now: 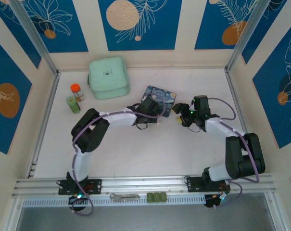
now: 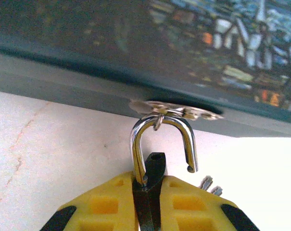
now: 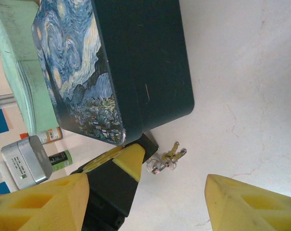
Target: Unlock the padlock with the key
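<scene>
- Left claw (image 2: pixel 147 187) clenched on the padlock (image 2: pixel 155 161); its open shackle (image 2: pixel 135 139) hooks the painted tin's (image 2: pixel 208 43) latch (image 2: pixel 176 109).
- Keys (image 3: pixel 171 155) lie on the white desk (image 3: pixel 241 72) beside the tin.
- Right claw (image 3: pixel 145 192) gapes wide, empty.
- Blue flowered walls (image 1: pixel 135 29) surround the desk.

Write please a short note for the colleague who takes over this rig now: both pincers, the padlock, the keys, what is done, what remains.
Left pincer: shut on the body of the padlock.
Right pincer: open, holding nothing, over the table near the keys.
Padlock: at the tin box. Its shackle stands open with one leg free, but is hooked through the hasp.
Keys: lying on the table beside the left pincer, apparently not in the lock.
Done: the lock looks unlocked.
Left: probably only to slip the shackle out of the hasp.
</scene>
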`<state>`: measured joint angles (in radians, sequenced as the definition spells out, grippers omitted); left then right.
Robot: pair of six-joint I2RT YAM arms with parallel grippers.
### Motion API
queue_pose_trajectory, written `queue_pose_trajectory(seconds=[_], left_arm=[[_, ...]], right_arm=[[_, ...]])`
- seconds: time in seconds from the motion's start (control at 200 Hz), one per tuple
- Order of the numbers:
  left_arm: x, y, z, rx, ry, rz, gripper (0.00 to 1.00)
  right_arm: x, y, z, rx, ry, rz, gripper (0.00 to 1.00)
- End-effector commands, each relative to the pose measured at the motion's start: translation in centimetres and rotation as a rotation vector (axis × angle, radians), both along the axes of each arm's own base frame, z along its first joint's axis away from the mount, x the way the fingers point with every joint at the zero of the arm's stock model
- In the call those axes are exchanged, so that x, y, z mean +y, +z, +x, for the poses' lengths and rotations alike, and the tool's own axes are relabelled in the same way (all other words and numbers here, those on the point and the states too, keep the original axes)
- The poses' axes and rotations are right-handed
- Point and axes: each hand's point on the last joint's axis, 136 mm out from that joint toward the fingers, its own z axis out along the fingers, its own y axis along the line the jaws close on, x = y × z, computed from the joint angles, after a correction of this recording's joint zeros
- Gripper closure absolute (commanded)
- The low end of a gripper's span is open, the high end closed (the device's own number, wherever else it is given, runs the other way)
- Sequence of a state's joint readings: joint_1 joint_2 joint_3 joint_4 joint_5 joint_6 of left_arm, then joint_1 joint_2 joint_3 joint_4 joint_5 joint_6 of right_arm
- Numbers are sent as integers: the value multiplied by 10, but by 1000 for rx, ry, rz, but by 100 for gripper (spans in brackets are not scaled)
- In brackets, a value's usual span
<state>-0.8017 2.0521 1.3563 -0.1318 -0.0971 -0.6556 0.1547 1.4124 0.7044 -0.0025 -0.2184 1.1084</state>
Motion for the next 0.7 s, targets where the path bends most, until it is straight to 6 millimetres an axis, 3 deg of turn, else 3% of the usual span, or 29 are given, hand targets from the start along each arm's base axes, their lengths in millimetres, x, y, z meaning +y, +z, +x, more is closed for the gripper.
queue_pose_trajectory(seconds=[0.0, 0.135, 0.53, 0.695], left_arm=[[11, -15, -13, 49, 15, 24, 89], [19, -6, -12, 22, 7, 58, 91], [50, 20, -5, -48, -98, 388, 88], [54, 17, -2, -58, -139, 524, 84]], right_arm=[[2, -4, -3, 20, 7, 26, 35], [2, -5, -4, 22, 8, 27, 35], [5, -11, -3, 34, 7, 50, 35], [6, -13, -3, 40, 6, 60, 35]])
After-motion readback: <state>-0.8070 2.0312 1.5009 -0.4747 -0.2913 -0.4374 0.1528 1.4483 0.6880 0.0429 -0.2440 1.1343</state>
